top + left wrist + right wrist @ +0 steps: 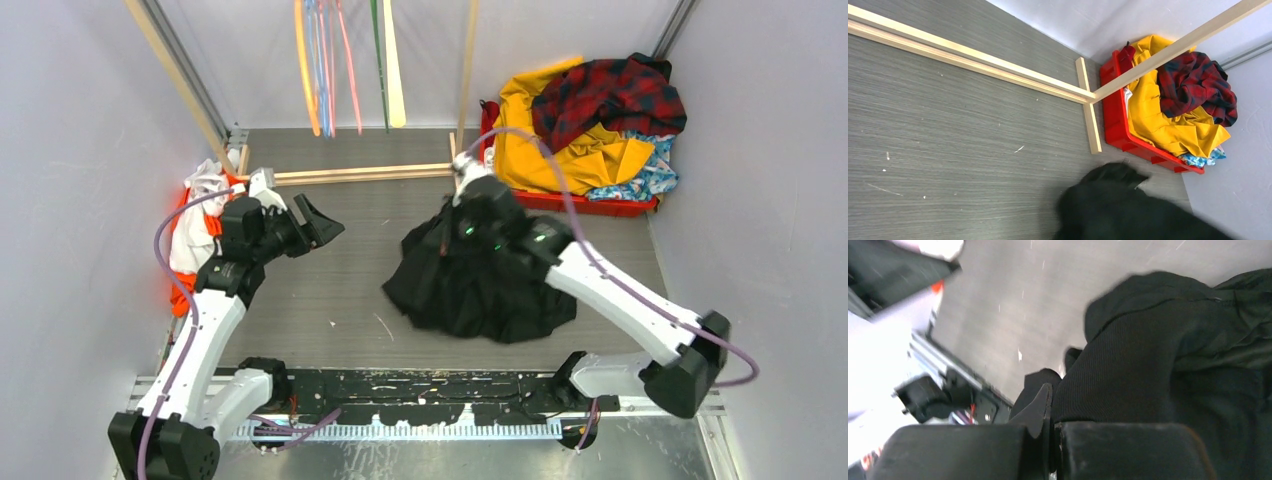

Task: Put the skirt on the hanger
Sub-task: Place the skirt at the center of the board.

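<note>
A garment (pixel 650 172), blue with flowers, lies in the red bin (pixel 575 202) at the back right, mostly under a yellow garment (pixel 575 150) and a red plaid one (pixel 610 95). A corner of it shows in the left wrist view (pixel 1204 159). Coloured hangers (pixel 325 70) hang blurred at the back. My right gripper (pixel 462 222) is shut on the big black skirt (pixel 480 285) in mid table; the closed fingers pinch its ribbed edge in the right wrist view (pixel 1052 396). My left gripper (pixel 318 224) is open and empty at the left, above the table.
A wooden rack frame (pixel 360 175) lies along the back of the table, its post (pixel 1089 112) next to the red bin (pixel 1115 127). A pile of white and orange clothes (pixel 195 235) sits at the left wall. Walls close in on both sides.
</note>
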Controlling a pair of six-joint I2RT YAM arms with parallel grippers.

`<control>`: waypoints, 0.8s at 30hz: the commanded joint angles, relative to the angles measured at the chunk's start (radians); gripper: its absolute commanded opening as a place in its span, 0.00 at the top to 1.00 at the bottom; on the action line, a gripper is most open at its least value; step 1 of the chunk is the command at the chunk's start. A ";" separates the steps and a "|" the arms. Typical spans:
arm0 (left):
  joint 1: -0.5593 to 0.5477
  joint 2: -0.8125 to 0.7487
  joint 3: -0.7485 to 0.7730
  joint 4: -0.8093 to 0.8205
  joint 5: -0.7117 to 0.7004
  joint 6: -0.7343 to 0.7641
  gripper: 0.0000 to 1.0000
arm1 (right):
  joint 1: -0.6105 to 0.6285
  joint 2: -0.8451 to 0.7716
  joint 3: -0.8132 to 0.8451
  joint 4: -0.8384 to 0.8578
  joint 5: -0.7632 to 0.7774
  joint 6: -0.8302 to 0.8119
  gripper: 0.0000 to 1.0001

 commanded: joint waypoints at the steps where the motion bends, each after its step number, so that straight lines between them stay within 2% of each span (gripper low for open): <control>1: -0.004 -0.069 0.059 -0.092 -0.014 0.043 0.28 | 0.155 0.125 -0.103 0.220 -0.020 0.077 0.87; 3: -0.003 -0.080 0.069 -0.137 -0.035 0.058 0.28 | 0.179 0.210 -0.124 0.287 -0.105 0.089 0.62; 6: -0.003 -0.089 0.073 -0.181 -0.027 0.070 0.28 | 0.210 0.221 -0.151 0.295 -0.162 0.067 0.42; 8: -0.004 -0.087 0.067 -0.180 0.011 0.063 0.29 | 0.209 0.156 -0.173 0.249 -0.121 0.041 0.28; 10: -0.012 -0.063 0.059 -0.159 0.076 0.053 0.30 | 0.196 0.095 -0.181 0.158 0.006 0.022 0.17; 13: -0.084 -0.007 0.075 -0.146 0.088 0.063 0.30 | 0.108 0.040 -0.213 0.073 0.103 0.032 0.16; 16: -0.204 0.059 0.120 -0.161 0.040 0.082 0.30 | -0.023 -0.006 -0.279 0.067 0.105 0.048 0.17; 19: -0.317 0.131 0.143 -0.138 -0.017 0.073 0.28 | -0.101 -0.014 -0.314 0.048 0.168 0.051 0.17; 24: -0.378 0.267 0.190 -0.070 -0.038 0.071 0.26 | -0.163 0.061 -0.366 0.054 0.172 0.032 0.21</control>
